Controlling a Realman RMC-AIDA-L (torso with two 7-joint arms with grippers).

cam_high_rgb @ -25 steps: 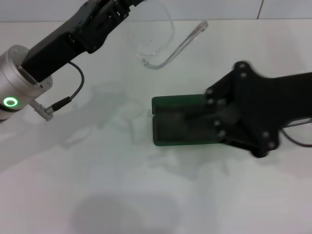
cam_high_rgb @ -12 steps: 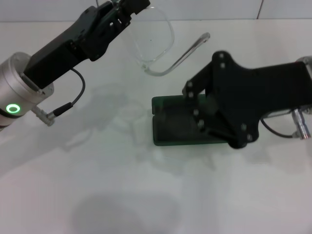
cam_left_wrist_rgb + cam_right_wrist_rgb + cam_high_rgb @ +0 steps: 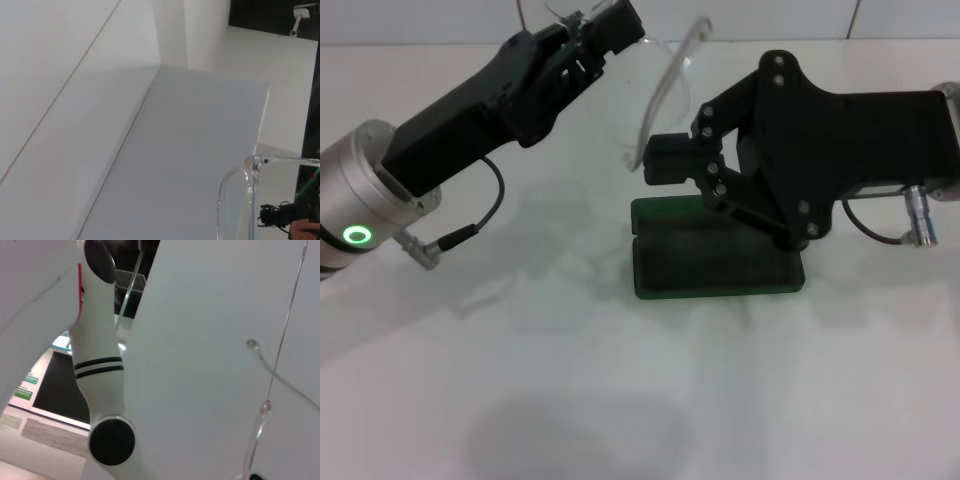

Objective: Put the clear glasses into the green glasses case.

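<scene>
- White table (image 3: 620,400) fills the head view, with lots of bare room in front of the case and to its left.
- The right arm, black and wide, reaches in from the right. It hangs over the back half of the case and hides the case's back right corner.
- The left arm, silver and black with a green ring light, comes in from the left and points up to the back of the table.
- The green glasses case (image 3: 715,265) lies open and flat on the table near the middle. Its dark inside faces up. Its front edge and left edge are clear to see.
- The clear glasses (image 3: 655,95) are up in the air behind the case, not touching the table. One thin see-through arm of the glasses sticks up toward the back.
- The left gripper (image 3: 605,30) is closed on the top edge of the clear glasses and holds them up.
- The right gripper (image 3: 665,160) sits just beside the low end of the glasses, above the back left corner of the case. Its fingers are together.
- In the left wrist view, a curved bit of the glasses shows near a corner.
</scene>
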